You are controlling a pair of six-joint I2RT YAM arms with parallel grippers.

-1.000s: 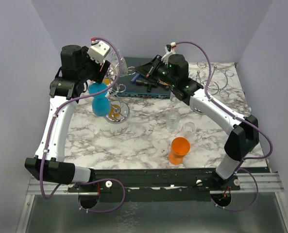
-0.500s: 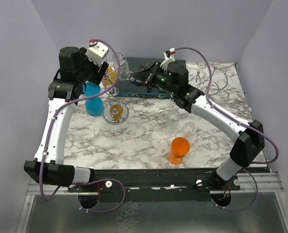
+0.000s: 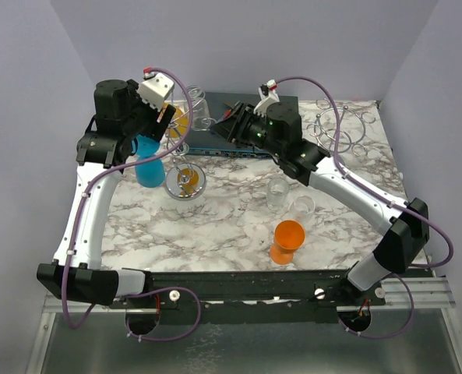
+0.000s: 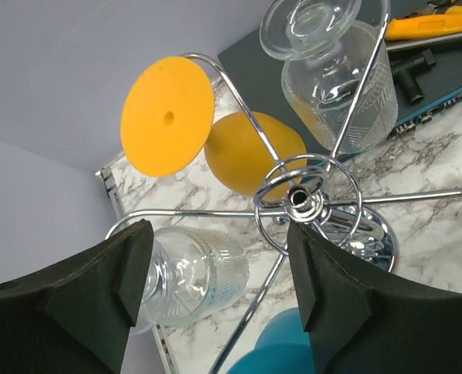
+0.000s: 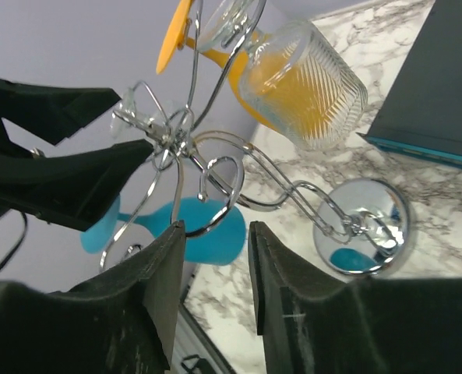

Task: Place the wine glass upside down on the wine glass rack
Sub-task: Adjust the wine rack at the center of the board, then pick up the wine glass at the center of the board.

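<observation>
Two chrome racks, left one (image 3: 185,183) and right one (image 3: 344,127); one dark box (image 3: 219,136). Two orange glasses (image 3: 287,240), one blue glass (image 3: 149,167). Clear glasses (image 4: 336,74): two hanging, at least two standing loose.

A ribbed glass (image 5: 305,82) hangs on the chrome rack (image 5: 215,167) near a blue glass (image 5: 215,230).

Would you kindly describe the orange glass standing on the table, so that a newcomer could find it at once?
Start at the marble table and look near its front edge, right of centre: there the orange glass stands upright. Its neighbours just behind it are clear glasses, and the other orange glass hangs on the rack at the back left, so it is the only coloured glass on the tabletop.
</observation>
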